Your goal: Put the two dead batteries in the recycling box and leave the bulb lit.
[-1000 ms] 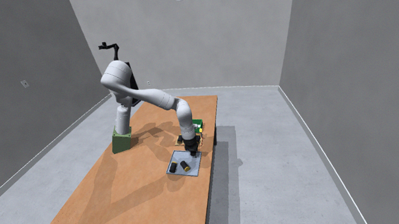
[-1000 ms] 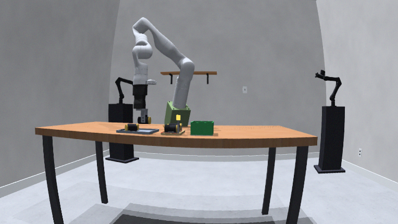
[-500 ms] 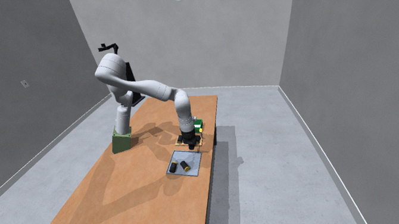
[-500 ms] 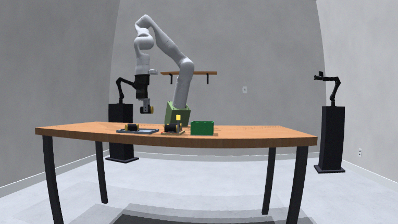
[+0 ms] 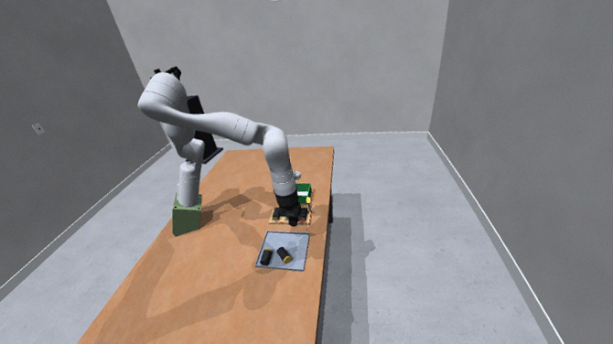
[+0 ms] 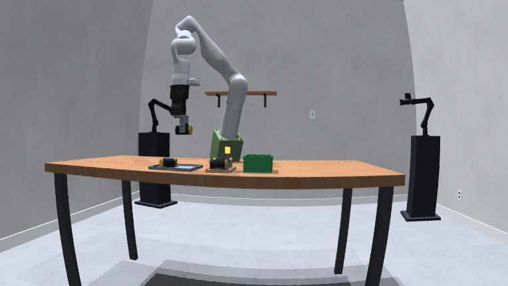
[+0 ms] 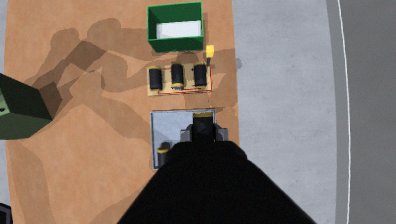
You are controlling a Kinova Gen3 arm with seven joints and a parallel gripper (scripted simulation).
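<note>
My gripper [image 6: 183, 129] is shut on a black battery with a yellow end [image 7: 203, 120] and holds it lying flat, high above the grey tray [image 6: 175, 167]. Two more batteries [image 5: 265, 256] [image 5: 284, 254] lie on the tray [image 5: 287, 250]; the wrist view shows only one of them [image 7: 163, 152], as my gripper hides the other. The wooden holder [image 7: 179, 80] carries three batteries side by side. The bulb [image 7: 209, 51] at its corner shows yellow. The green recycling box [image 7: 175, 26] stands upright on the table beyond the holder, with no battery visible inside.
The arm's green base block [image 5: 187, 219] stands on the table to the left of the holder. The tray, holder and box sit close to the table's right edge [image 5: 326, 227]. Black camera stands [image 6: 424, 177] are on the floor around the table.
</note>
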